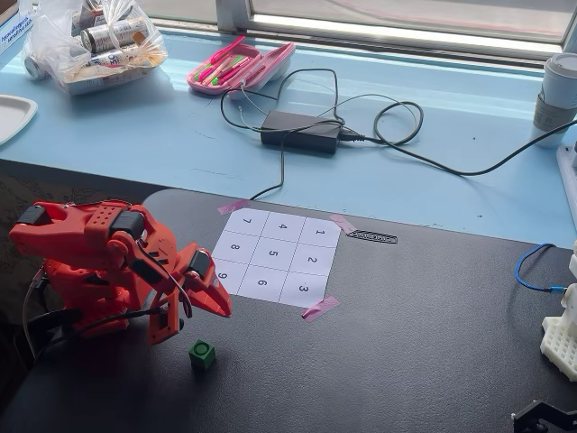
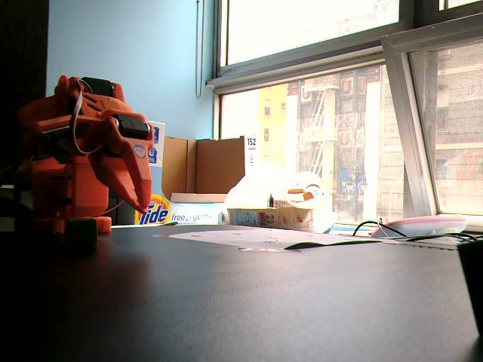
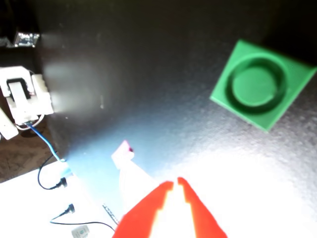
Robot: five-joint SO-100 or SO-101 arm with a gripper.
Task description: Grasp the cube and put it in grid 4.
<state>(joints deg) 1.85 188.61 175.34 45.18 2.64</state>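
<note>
One cube to move, and it's sitting on the bare black table, near the arm's nose and well apart from the numbered sheet, nothing touching it. From my end the gripper is empty and hanging just above the tabletop beside the cube; in the wrist view its two red fingertips are nearly together with only a sliver of light between them, so I'd call it basically closed and it'll need to open before going down. The cube looks like a small hard plastic brick, so I'm guessing light, stiff and a bit slick on the sides. The round stud on top isn't worth grabbing; I'd go for two opposite flat side faces, low enough not to pinch it out. It's rotated relative to the fingers in the wrist view, so I'd square up the wrist first. Grid 4 is in the far row, middle cell, between 7 and 1.
</note>
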